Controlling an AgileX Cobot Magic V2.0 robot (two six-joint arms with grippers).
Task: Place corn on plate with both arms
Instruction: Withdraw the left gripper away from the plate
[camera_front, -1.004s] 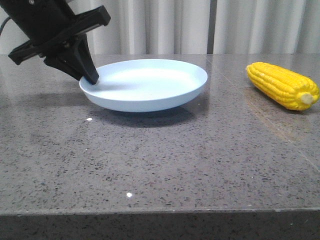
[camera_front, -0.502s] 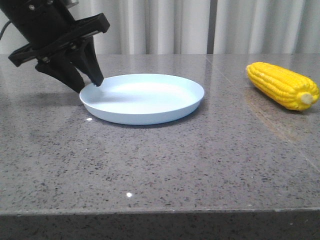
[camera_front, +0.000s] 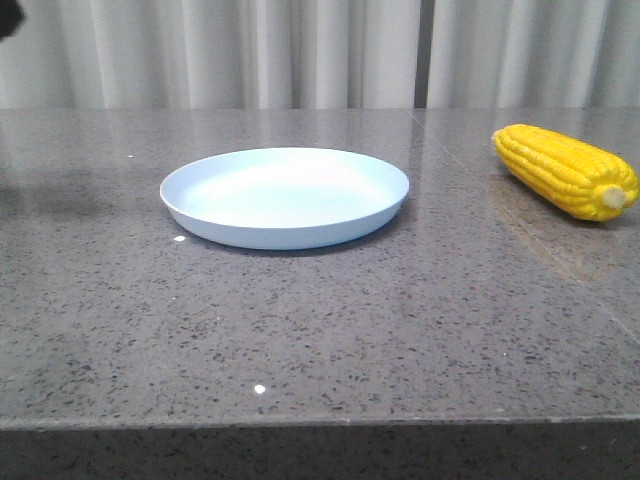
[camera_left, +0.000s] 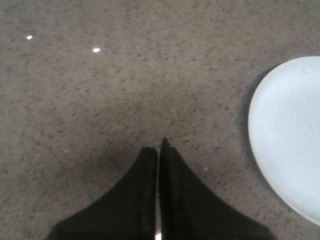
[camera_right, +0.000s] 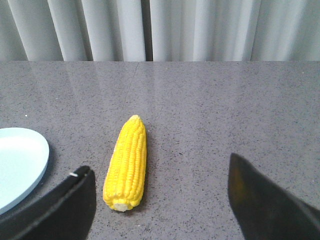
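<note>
Corn cob (camera_front: 566, 169) lies far right on the table, well apart from the pale blue plate (camera_front: 285, 195); right gripper (camera_right: 160, 200), jaws spread wide, should drop astride the cob's middle w/ fingers across it, while left gripper (camera_left: 158, 147), jaws pressed together, holds nothing.

The plate (camera_front: 285, 196) sits flat on the table (camera_front: 320, 330), left of centre — nothing in it. The corn (camera_front: 566, 171) lies on the table well apart to its right, stub end toward the table's front edge. My left gripper (camera_left: 158, 146) hangs above bare tabletop beside the plate; my right gripper (camera_right: 160, 192) faces the corn.
</note>
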